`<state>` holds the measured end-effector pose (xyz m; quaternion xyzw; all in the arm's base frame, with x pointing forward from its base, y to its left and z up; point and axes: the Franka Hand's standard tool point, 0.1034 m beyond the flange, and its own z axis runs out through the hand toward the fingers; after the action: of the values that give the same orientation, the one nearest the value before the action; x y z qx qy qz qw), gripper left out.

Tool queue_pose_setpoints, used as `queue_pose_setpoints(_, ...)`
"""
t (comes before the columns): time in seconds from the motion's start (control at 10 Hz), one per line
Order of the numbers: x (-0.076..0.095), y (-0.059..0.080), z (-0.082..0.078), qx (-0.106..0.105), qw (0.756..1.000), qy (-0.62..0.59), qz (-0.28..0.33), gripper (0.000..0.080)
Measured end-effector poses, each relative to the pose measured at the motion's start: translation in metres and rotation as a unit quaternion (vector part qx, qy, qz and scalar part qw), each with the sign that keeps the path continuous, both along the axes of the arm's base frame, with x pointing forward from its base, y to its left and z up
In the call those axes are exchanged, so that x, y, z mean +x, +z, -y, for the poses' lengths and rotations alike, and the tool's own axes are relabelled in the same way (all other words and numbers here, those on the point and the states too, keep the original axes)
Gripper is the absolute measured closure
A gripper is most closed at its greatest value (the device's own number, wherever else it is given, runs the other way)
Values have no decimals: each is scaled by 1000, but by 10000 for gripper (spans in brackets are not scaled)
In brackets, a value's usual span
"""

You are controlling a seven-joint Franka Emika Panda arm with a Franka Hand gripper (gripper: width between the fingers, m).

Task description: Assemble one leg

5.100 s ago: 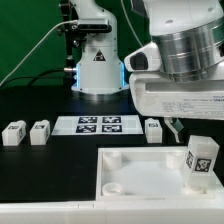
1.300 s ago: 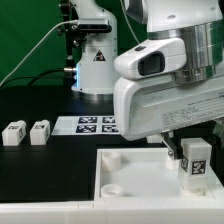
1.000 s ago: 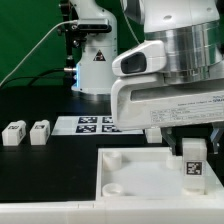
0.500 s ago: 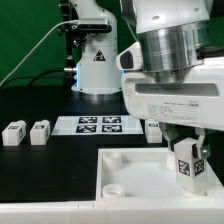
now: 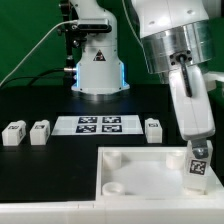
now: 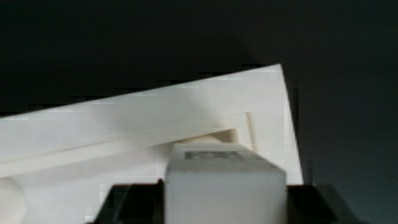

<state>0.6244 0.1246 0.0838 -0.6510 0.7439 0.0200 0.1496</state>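
Note:
A white leg (image 5: 200,166) with a tilted tag stands at the right corner of the large white panel (image 5: 140,172), over a socket. My gripper (image 5: 198,148) reaches down on it from above, with the hand turned and slanted. In the wrist view the leg (image 6: 228,175) fills the gap between my two dark fingers (image 6: 135,205), so the gripper (image 6: 228,203) is shut on it, with the panel corner (image 6: 160,120) beyond. Three more legs lie on the black table: two (image 5: 13,133) (image 5: 39,131) at the exterior view's left, one (image 5: 153,129) near the middle.
The marker board (image 5: 97,124) lies flat behind the panel. The robot base (image 5: 97,65) stands at the back, with a cable at the exterior view's left. The panel has round sockets (image 5: 114,187) near its left corner.
The hand has turned about its axis with the leg in it. The broad side of the hand has swung away, and the leg's tag now sits tilted. The loose leg near the middle is uncovered again.

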Motion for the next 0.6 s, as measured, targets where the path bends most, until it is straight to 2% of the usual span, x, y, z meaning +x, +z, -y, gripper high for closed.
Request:
queue_pose_setpoints(0.1, 0, 0, -1, 1, 1000, 1, 0, 411)
queue_pose_setpoints(0.2, -2, -1, -2, -11, 998, 66, 9, 271)
queue_pose_setpoints(0.3, -6, -2, -3, -28, 984, 176, 10, 188)
queue_pose_setpoints(0.4, -5, 0, 0, -48, 958, 282, 18, 157)
queue_pose_setpoints(0.6, -3, -1, 6, -77, 898, 431, 52, 151)
